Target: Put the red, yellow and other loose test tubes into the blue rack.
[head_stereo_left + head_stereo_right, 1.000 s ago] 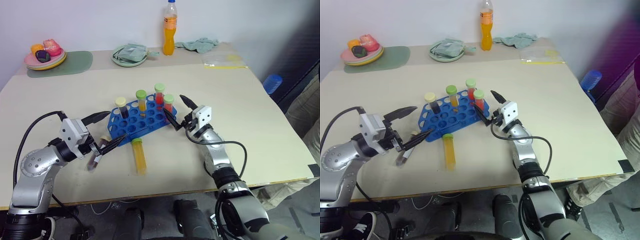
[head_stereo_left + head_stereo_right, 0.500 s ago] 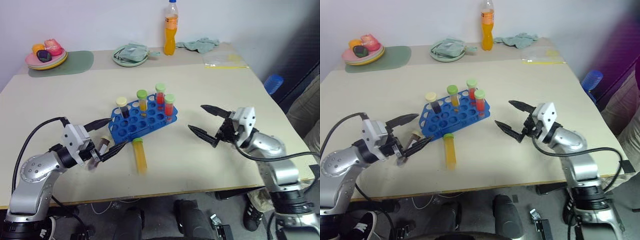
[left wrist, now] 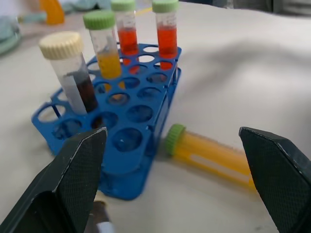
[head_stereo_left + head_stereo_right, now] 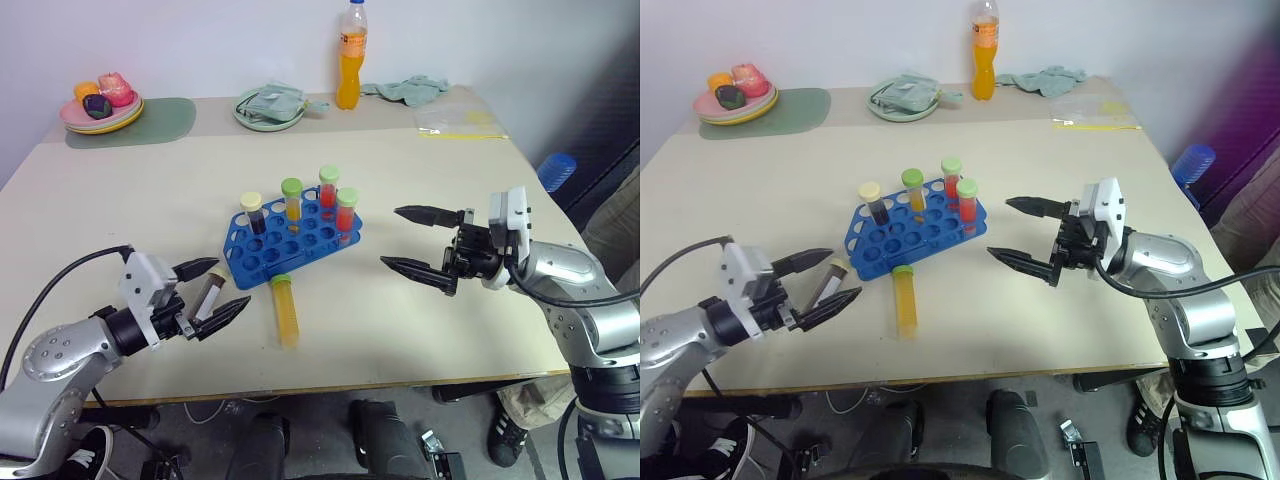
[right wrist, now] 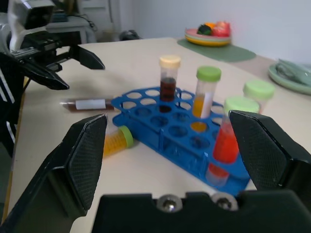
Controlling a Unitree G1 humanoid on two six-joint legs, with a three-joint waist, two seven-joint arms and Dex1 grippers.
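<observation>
No legible text or labels anywhere

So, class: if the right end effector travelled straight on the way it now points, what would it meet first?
Probably the blue rack and its standing tubes: the right end effector points level toward them, open and empty. Depth is uncertain.

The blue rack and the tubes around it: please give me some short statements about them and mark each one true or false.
1. Four capped tubes stand in the blue rack. True.
2. The yellow tube stands upright in the rack. False: it lies on the table in front of it.
3. The left gripper is shut on the dark tube. False: it is open.
4. The right gripper is open and holds nothing. True.
</observation>
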